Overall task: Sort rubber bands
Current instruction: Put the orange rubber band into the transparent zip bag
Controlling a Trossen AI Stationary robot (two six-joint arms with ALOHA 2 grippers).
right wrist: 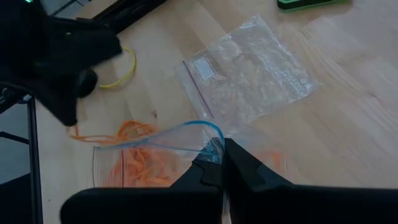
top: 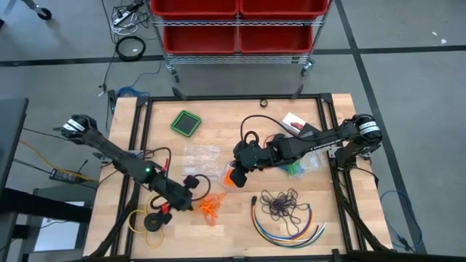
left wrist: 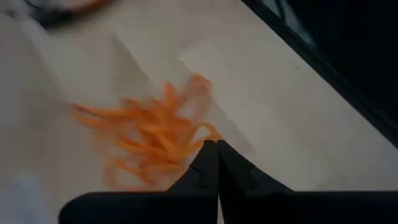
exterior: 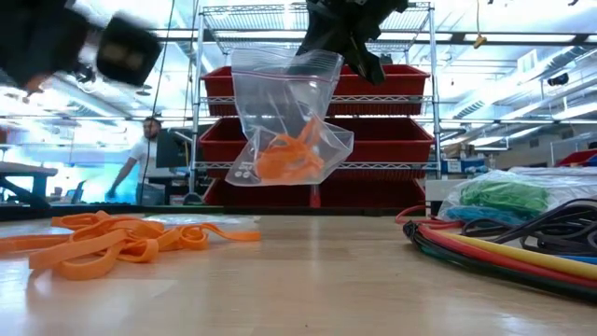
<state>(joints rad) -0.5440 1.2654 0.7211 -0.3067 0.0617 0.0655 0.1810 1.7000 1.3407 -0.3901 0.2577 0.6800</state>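
**Right gripper holds bag aloft; left gripper closed at orange pile**

Your right gripper (right wrist: pixel 219 163) is pinched on the rim of a clear bag (exterior: pixel 289 117) with orange rubber bands inside, lifted off the table (top: pixel 233 233). Your left gripper (left wrist: pixel 217 155), fingers pressed together, hovers over the loose orange rubber bands (top: pixel 211 207) at 7 o'clock of the bag.

No text, brand, number or sign can be read. The clear bag (right wrist: pixel 249 71) lying on the worktop (right wrist: pixel 348 130) carries a small pale label patch (right wrist: pixel 202 68), but nothing on it is legible; the hanging bag (exterior: pixel 289 117) shows no readable print either.
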